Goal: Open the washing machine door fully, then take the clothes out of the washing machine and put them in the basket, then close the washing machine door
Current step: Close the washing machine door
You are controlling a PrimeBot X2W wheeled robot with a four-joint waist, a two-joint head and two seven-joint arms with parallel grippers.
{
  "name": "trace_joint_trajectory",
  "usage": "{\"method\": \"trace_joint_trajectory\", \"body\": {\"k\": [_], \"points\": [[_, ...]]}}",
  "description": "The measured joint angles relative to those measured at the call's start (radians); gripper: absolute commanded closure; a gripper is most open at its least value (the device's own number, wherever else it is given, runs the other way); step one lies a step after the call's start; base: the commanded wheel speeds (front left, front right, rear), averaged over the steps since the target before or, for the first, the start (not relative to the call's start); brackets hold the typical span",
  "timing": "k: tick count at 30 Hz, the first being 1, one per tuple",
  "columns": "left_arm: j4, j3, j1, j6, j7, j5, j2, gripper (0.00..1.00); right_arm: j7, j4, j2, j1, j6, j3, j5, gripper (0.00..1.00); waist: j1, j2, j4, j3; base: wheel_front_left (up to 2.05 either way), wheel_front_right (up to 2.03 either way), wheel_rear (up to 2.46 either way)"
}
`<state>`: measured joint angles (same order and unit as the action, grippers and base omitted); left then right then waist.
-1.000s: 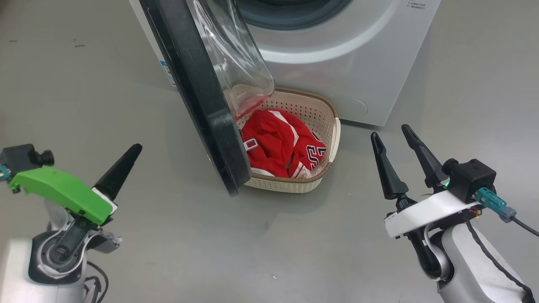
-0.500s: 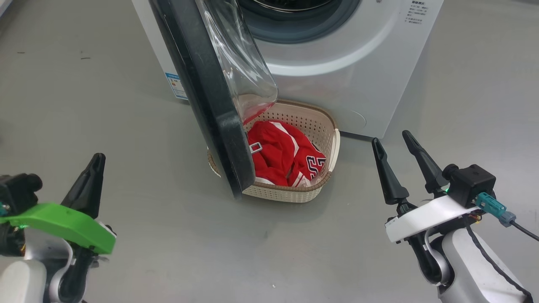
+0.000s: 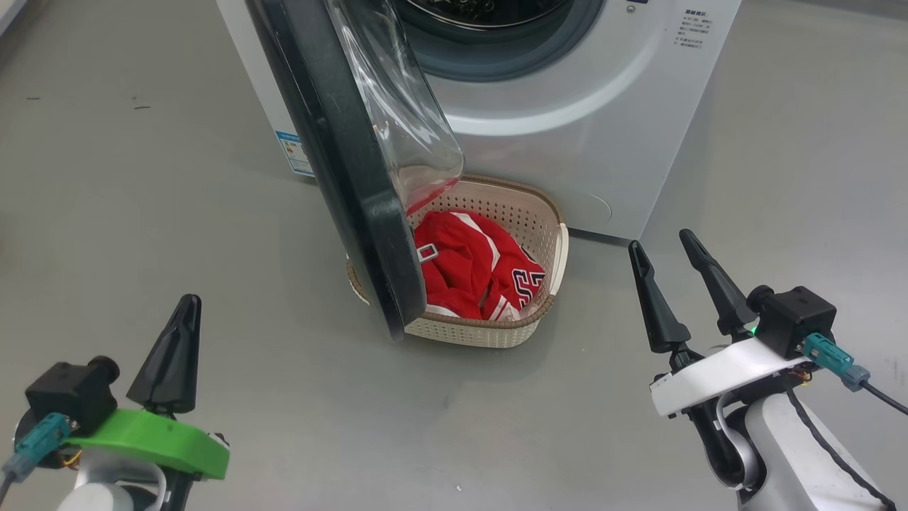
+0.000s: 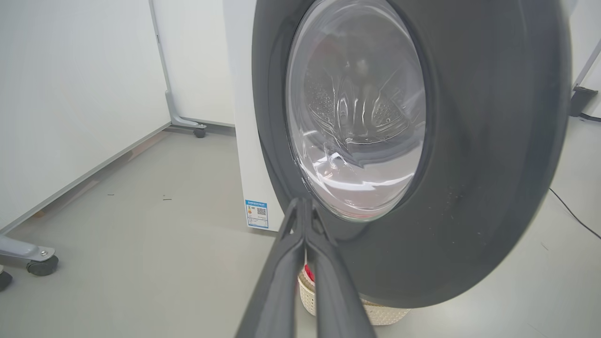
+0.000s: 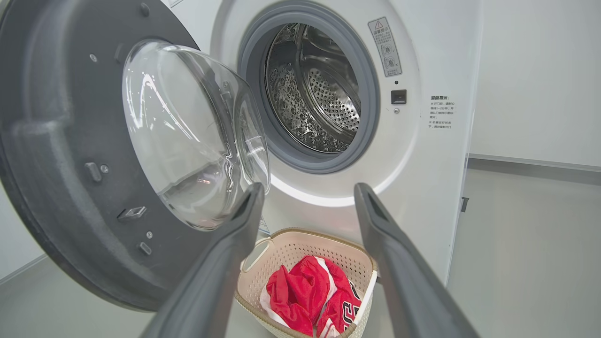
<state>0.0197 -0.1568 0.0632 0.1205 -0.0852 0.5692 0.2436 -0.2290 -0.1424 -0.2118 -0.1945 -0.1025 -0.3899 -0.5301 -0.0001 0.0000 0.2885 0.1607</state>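
Facing the washing machine door (image 4: pixel 469 188), our left gripper (image 4: pixel 303 203) is pressed together; beyond our spread right gripper (image 5: pixel 308 188), the basket (image 5: pixel 305 231) holds clothes (image 5: pixel 300 291).

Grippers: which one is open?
The right gripper: its two dark fingers stand spread apart with nothing between them. The left gripper has its fingers pressed together into one point.

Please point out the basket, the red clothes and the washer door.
basket (image 3: pixel 482 332): head view, on its front perforated wall.
red clothes (image 3: pixel 461 270): head view, on the bunched red fabric.
washer door (image 3: pixel 347 177): head view, on its black rim.
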Motion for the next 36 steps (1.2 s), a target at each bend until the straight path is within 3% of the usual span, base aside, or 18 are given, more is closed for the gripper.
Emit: {"method": "trace_joint_trajectory", "body": {"k": [11,13,36], "points": [[0.036,-0.013,-0.023,-0.001,-0.126,-0.062,-0.034,1.0,-0.005,0.0,0.005,0.004,0.001,0.002,-0.006,0.0,0.0,0.0001,0.0,-0.01,0.0,0.0,0.0],[0.039,-0.014,-0.023,-0.002,-0.136,-0.071,-0.037,0.02,-0.005,0.0,0.007,0.004,0.001,0.001,-0.007,0.0,0.0,0.0001,0.0,-0.01,0.0,0.0,0.0],[0.09,-0.014,-0.023,-0.003,-0.155,-0.1,-0.053,0.0,-0.005,-0.001,0.011,0.018,0.001,-0.005,-0.007,0.0,0.0,0.0,-0.003,-0.025,0.0,0.0,0.0]]}}
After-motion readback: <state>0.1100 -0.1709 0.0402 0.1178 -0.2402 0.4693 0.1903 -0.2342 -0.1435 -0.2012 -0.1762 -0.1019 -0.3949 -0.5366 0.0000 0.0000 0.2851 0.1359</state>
